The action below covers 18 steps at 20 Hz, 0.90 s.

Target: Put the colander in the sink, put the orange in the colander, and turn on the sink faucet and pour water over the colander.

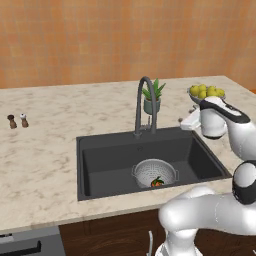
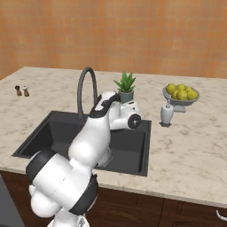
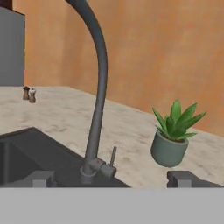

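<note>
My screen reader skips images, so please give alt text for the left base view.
A colander holding an orange sits in a dark sink under a tall faucet; the white arm's gripper is right of it.

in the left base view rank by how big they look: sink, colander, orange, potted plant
1. sink
2. colander
3. potted plant, though it stands farther back, so this is unsure
4. orange
</note>
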### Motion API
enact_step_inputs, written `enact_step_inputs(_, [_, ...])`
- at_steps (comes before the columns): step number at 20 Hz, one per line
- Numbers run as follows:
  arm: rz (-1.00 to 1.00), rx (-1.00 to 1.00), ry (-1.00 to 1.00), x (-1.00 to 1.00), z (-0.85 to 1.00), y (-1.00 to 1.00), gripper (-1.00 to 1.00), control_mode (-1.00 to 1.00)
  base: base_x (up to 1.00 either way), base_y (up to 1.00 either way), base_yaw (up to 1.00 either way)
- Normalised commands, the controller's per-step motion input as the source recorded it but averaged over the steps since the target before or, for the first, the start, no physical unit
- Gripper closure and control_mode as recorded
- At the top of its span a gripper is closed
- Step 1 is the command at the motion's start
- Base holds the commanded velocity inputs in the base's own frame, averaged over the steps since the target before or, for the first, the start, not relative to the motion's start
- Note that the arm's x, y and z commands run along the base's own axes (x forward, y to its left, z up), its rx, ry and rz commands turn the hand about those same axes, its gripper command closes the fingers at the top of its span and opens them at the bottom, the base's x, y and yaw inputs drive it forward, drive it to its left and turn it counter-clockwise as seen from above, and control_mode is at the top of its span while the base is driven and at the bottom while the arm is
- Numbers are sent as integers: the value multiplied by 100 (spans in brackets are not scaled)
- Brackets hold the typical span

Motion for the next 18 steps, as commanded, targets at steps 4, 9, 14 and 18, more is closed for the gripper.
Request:
enact_step_inputs(4, [36, -4, -11, 82, 8, 0, -100, -100, 0, 0, 0])
enact_step_inputs(9, [40, -12, -28, 21, -11, 10, -100, -100, 0, 0, 0])
enact_step_inputs(14, [21, -5, -19, 3, -3, 24, -100, -100, 0, 0, 0])
enact_step_inputs(18, [0, -6, 9, 0, -23, 31, -100, -100, 0, 0, 0])
